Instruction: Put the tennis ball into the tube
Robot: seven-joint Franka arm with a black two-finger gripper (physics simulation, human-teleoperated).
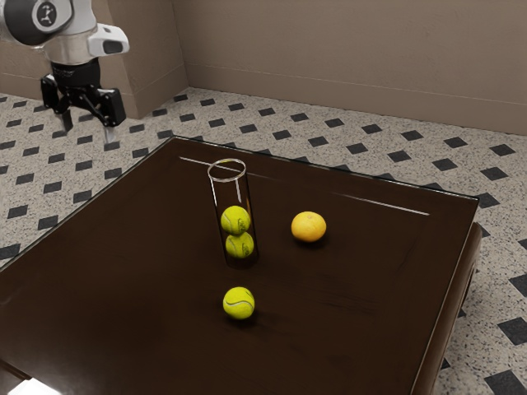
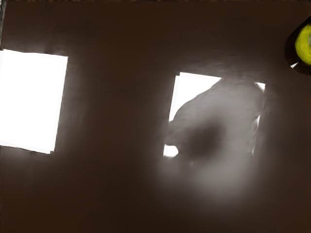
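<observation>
In the exterior view, a clear tube stands upright on a dark, glossy table, with two stacked balls inside. The loose tennis ball rests on the tabletop near the tube, at its six o'clock. An orange-yellow fruit sits at the tube's three o'clock. The black gripper hangs at the tube's ten o'clock, well apart from it, fingers spread with nothing between them. The wrist view looks down on white reflections in the tabletop.

Yellow-orange fruit on dark table; tiled floor.
</observation>
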